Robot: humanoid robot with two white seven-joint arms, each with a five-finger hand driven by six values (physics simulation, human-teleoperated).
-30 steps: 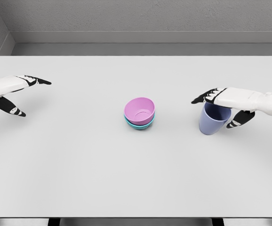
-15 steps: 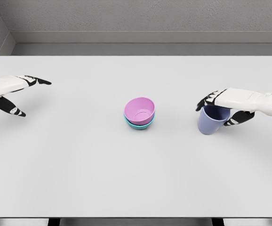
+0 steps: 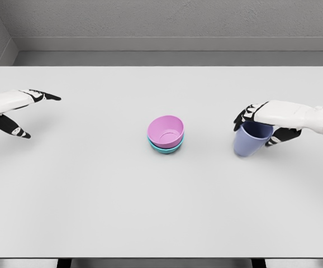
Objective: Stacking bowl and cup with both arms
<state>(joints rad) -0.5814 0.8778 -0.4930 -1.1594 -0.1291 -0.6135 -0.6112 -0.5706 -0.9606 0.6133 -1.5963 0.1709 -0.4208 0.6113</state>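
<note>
A pink bowl sits nested in a teal bowl at the middle of the white table. To the right, a lavender cup tilts slightly under my right hand, whose fingers curl over its rim and grasp it. The cup's base looks just above the tabletop. My left hand hovers at the far left edge with fingers spread, holding nothing.
A grey wall runs behind the table's far edge. The table's front edge lies near the bottom of the view.
My right hand's fingers have curled down around the cup's rim. The cup has shifted slightly left and up. The left arm has not moved.
</note>
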